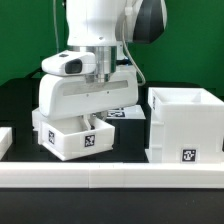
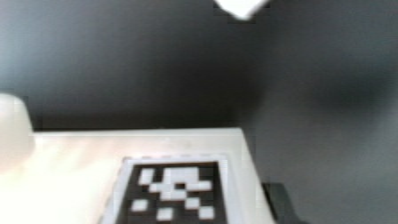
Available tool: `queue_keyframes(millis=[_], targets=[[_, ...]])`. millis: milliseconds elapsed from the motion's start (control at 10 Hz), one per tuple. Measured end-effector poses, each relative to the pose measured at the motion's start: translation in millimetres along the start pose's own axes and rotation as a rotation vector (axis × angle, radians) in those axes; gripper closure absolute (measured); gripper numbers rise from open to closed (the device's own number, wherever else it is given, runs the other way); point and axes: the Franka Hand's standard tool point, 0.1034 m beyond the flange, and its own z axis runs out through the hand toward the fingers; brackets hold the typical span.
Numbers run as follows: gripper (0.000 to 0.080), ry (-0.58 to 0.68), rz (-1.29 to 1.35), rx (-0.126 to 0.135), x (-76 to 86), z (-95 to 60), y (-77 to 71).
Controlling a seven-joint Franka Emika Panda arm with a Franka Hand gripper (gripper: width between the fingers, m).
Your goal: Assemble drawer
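Currently the hand [image 1: 99, 119] sits low over the small drawer box [image 1: 68, 142], its fingertips hidden behind the box's rim, so I cannot tell how wide they stand or whether they grip anything. Beside the hand, toward the exterior view's right, stands the open drawer casing [image 1: 185, 120]. Doing this step well probably needs a square, firm hold on the box. The wrist view alone gives the marker tag [image 2: 176, 190] close under the hand; only the exterior view shows box and casing together

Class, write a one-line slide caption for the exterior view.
Robot arm poised over a small tagged white box, a larger open white box on the exterior view's right.
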Motion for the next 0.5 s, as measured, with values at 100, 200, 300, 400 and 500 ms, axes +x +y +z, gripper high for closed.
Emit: queue_keyframes(millis=[100, 200, 300, 400, 500], targets=[[0.0758, 0.005, 0.041, -0.005, 0.1, 1.2, 0.3], [0.0758, 0.001, -0.012, -0.005, -0.9, 2.2, 0.1], [0.0758, -0.002, -0.092, -0.006, -1.9, 2.5, 0.8], [0.0758, -0.003, -0.148, -0.006, -2.0, 2.8, 0.6], [0.0758, 0.006, -0.286, -0.027, 1.7, 2.3, -2.0]])
